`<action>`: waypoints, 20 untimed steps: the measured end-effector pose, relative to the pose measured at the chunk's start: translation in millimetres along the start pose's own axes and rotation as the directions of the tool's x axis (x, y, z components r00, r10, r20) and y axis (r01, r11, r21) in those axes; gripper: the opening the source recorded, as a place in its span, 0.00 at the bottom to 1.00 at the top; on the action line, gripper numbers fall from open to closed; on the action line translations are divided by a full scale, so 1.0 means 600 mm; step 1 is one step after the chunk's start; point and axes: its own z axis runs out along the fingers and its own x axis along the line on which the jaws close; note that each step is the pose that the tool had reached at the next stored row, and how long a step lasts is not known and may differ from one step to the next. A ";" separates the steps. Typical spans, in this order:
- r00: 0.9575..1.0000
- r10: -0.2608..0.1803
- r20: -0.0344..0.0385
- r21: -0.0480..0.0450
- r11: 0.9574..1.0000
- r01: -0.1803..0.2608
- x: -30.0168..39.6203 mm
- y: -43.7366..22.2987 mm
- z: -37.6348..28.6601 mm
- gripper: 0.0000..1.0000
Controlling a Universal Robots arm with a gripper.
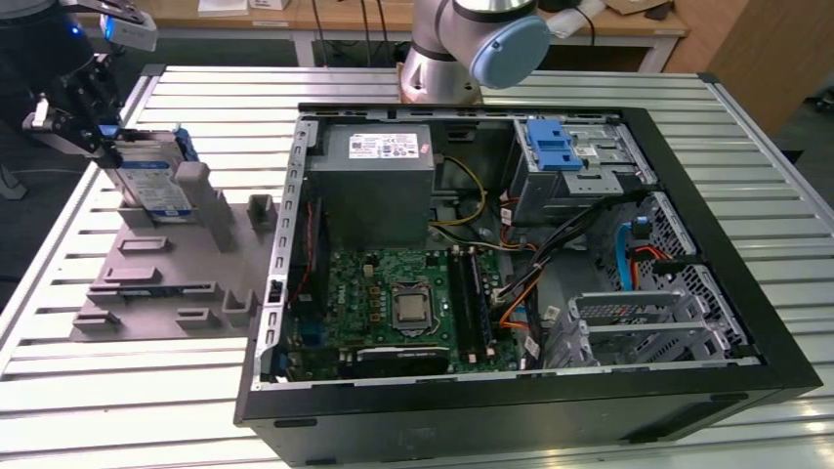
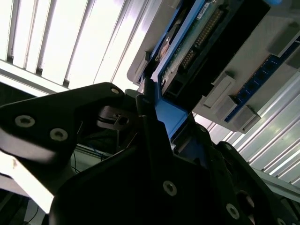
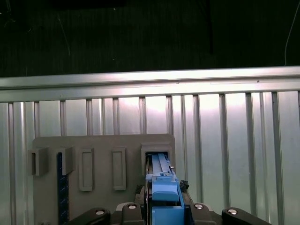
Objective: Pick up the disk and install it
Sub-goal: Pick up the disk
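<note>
The disk [image 1: 147,182] stands on edge in a slot of the grey holder [image 1: 144,283] at the exterior view's left, its white-and-blue label facing outward and its blue bracket around it. My gripper [image 1: 102,129] sits at the disk's upper end, with the jaws shut on the blue bracket. In the second wrist view the black fingers [image 2: 146,101] press either side of the bracket of the disk [image 2: 168,116]. In the first wrist view the disk [image 3: 164,190] still sits in the slot of the holder [image 3: 103,145], just ahead of the gripper [image 3: 161,208].
An open computer case [image 1: 729,293] lies at the exterior view's right, with a grey power supply [image 1: 375,186], a motherboard [image 1: 397,303] and a drive bay with a blue latch [image 1: 554,147]. The arm's base [image 1: 456,49] stands behind the case. A slatted metal table [image 1: 131,391] carries everything.
</note>
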 end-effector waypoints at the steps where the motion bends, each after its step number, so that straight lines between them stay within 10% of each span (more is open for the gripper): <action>1: 1.000 0.000 0.000 0.000 1.000 0.000 0.000 0.000 0.000 0.37; 20: 1.000 -0.024 0.000 0.000 1.000 0.024 0.002 0.000 0.000 0.44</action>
